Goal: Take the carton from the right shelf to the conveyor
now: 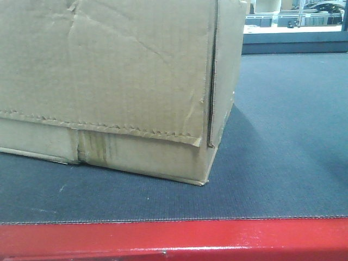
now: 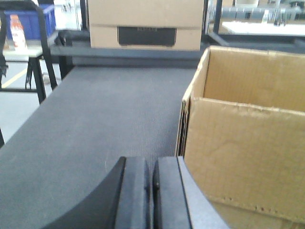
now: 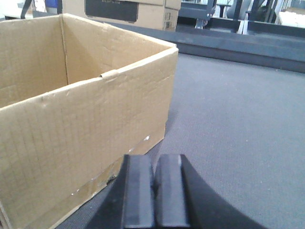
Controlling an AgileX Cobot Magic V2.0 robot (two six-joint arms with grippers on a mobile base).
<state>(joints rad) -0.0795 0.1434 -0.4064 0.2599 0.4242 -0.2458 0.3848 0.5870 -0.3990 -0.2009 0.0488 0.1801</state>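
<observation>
Black, matte and block-shaped, the two fingers of the left gripper [image 2: 152,191] were pressed together with only a thin seam between them, holding nothing. They hovered above the conveyor [image 2: 95,129], just beside the left wall of the carton [image 2: 243,143], without visible contact. The right gripper [image 3: 153,193] showed the same condition: flat rectangular fingers closed against each other, empty, near the right wall of the carton [image 3: 86,129] but apart from it.

The carton [image 1: 109,70] stood upright on the belt with its top open. Its material was brown corrugated cardboard; the walls carried creases and a faint grid imprint. In the front view, a zigzag-cut flap edge ran across the lower part of the face, and a strip of clear tape crossed the bottom band.

The conveyor [image 1: 272,163] surface was dark grey with a fine woven texture. A glossy red frame edge [image 1: 174,239] bordered its near side.

Beyond the belt's far end, a second cardboard box [image 2: 145,24] with a dark rectangular panel was visible. A blue bin [image 2: 35,21] sat at far left in the left wrist view.
</observation>
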